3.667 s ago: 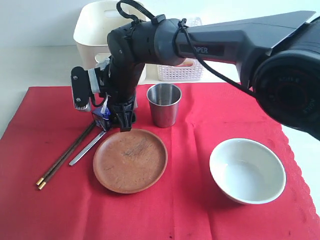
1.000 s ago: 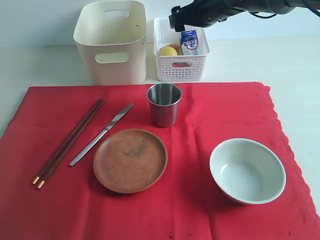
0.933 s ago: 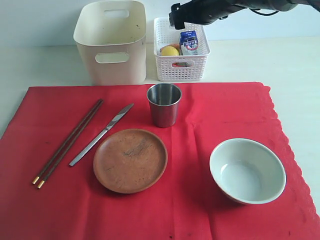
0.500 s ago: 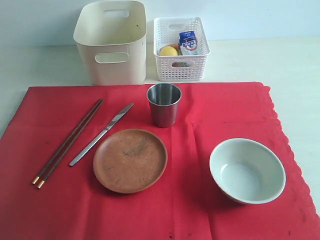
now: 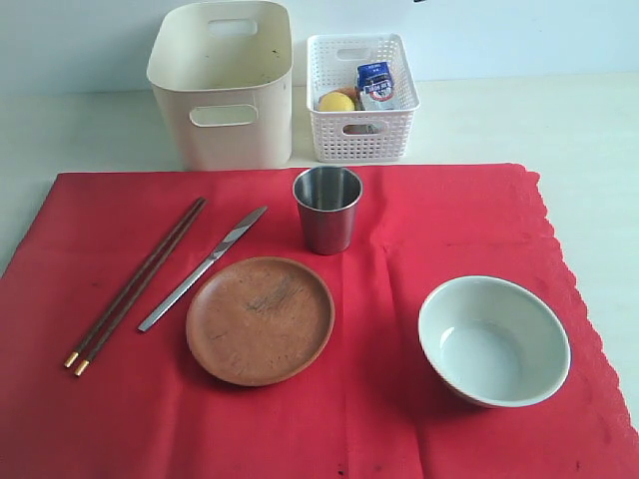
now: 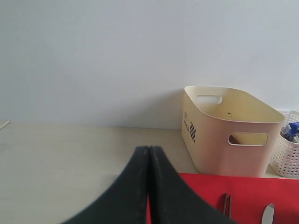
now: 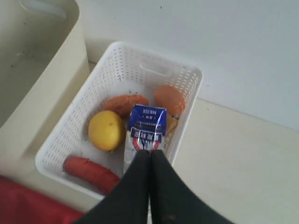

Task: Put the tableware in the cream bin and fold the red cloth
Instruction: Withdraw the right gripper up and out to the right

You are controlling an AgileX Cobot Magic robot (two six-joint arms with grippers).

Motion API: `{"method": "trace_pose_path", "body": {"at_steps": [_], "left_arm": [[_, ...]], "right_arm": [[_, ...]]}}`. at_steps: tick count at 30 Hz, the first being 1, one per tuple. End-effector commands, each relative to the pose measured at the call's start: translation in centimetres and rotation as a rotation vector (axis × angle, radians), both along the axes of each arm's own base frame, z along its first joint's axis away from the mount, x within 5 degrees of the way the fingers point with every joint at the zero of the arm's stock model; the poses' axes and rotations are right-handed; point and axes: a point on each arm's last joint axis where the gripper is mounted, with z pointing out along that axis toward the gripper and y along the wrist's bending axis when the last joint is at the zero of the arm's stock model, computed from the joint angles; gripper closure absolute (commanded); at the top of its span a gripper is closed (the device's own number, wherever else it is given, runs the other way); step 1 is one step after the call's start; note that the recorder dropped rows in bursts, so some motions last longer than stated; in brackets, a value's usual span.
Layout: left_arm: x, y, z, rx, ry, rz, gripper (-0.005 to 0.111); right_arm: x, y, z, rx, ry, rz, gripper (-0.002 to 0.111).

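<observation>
The large bright red fabric cloth with a scalloped edge (image 5: 439, 230) lies spread flat in front of the tall cream plastic bin with oval handle cut-outs (image 5: 222, 130), its far hem just short of the bin's base; no tableware shows inside the bin. The small white lattice-walled basket (image 5: 364, 140) stands just beside the bin.

The pale green-white bowl (image 5: 494, 344) sits farthest from the bin, out on the cloth's opposite side. The round brown plate (image 5: 260, 319) rests well in front of the bin; the steel cup (image 5: 326, 215) stands upright, nearest the bin. The dark brown chopsticks with gold tips (image 5: 135, 284) and the silver table knife (image 5: 200, 269) slant away from the bin's front.

The left gripper (image 6: 148, 186) hangs well apart from the bin, facing it, jaws clenched on nothing; the right gripper (image 7: 150, 186) hovers over the basket beside the bin, above a blue-and-white carton (image 7: 145, 133), jaws pressed together and empty.

By my reading the tableware step has not begun. The next move calls for opening a pair of jaws, descending on one piece, likely the cup, lifting it over the bin's tall wall and releasing it; folding must wait until the cloth is bare.
</observation>
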Motion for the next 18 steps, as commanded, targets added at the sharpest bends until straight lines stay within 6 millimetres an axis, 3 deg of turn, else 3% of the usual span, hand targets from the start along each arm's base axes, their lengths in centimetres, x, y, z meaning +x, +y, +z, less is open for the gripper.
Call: {"method": "trace_pose_path", "body": {"at_steps": [1,18], "left_arm": [[0.0,0.0,0.1,-0.001,-0.005,0.003,0.106],[0.0,0.0,0.1,-0.001,-0.005,0.003,0.106]], "right_arm": [[-1.5,-0.7,0.3,-0.003,-0.006,-0.003,0.108],[-7.9,-3.6,2.2,0.127,-0.077,-0.065,0.108]]}}
